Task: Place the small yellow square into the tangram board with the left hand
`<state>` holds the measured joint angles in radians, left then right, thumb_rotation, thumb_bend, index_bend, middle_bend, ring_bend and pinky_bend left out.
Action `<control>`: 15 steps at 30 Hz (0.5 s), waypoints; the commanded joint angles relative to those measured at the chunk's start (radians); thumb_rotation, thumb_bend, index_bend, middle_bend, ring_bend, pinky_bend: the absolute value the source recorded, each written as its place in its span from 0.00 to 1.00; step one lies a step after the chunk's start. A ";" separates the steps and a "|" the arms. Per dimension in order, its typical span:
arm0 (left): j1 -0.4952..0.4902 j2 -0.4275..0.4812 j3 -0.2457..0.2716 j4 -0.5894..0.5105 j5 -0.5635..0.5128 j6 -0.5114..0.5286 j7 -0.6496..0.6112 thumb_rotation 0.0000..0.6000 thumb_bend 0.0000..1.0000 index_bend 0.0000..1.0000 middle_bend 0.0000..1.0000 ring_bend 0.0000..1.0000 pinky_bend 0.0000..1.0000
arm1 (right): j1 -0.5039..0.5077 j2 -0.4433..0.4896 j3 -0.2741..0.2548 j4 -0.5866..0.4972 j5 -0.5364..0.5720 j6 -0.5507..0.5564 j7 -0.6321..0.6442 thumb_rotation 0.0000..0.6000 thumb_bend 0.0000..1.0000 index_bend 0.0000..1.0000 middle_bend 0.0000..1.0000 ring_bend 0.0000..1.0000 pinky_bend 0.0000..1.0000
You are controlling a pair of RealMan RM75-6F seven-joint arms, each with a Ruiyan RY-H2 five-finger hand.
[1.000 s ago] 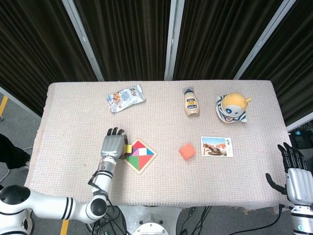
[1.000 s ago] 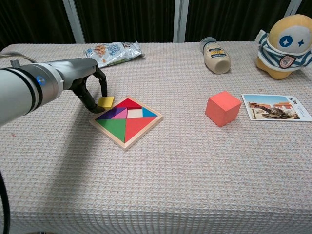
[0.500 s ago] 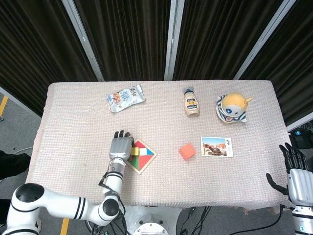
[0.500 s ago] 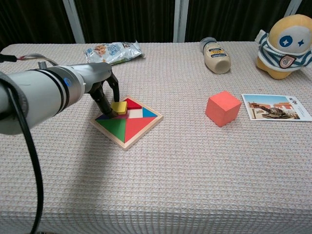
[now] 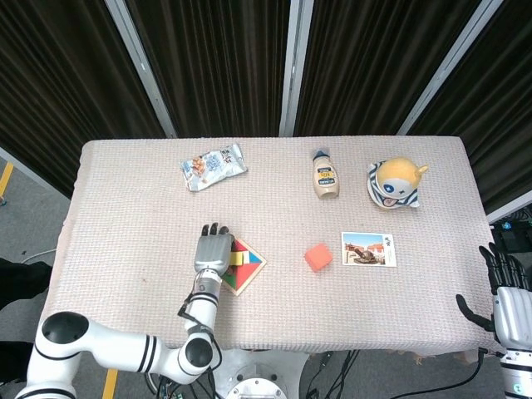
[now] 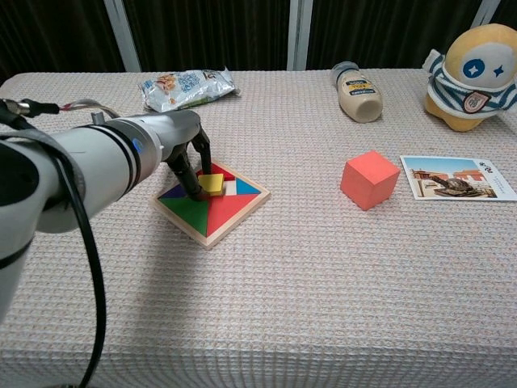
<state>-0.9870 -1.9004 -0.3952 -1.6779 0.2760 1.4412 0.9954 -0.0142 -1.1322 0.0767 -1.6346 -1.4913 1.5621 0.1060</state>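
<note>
left hand (image 6: pixel 192 153) pinching yellow square (image 6: pixel 212 183), over tangram board (image 6: pixel 218 228)

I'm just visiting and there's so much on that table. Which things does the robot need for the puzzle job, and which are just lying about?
Part of the job:
- small yellow square, held in the fingers of the left hand
- tangram board

Just lying about:
- snack bag
- bottle
- plush toy
- red cube
- postcard
- right hand, idle off the table's edge
</note>
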 commanded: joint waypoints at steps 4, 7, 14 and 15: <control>-0.010 -0.019 -0.010 0.033 -0.009 -0.011 0.012 1.00 0.32 0.52 0.15 0.00 0.00 | -0.004 0.001 -0.001 0.006 0.003 0.002 0.008 1.00 0.19 0.00 0.00 0.00 0.00; -0.018 -0.026 -0.021 0.049 -0.023 -0.014 0.026 1.00 0.32 0.52 0.15 0.00 0.00 | -0.002 0.000 -0.002 0.008 0.006 -0.006 0.008 1.00 0.19 0.00 0.00 0.00 0.00; -0.021 -0.031 -0.036 0.060 -0.020 -0.017 0.024 1.00 0.32 0.52 0.16 0.00 0.00 | -0.001 0.003 -0.001 0.006 0.005 -0.006 0.006 1.00 0.19 0.00 0.00 0.00 0.00; -0.020 -0.031 -0.037 0.062 -0.020 -0.018 0.024 1.00 0.32 0.52 0.16 0.00 0.00 | -0.001 0.003 -0.001 0.006 0.006 -0.007 0.007 1.00 0.19 0.00 0.00 0.00 0.00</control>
<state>-1.0075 -1.9317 -0.4321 -1.6163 0.2559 1.4230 1.0194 -0.0155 -1.1288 0.0753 -1.6288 -1.4855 1.5553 0.1127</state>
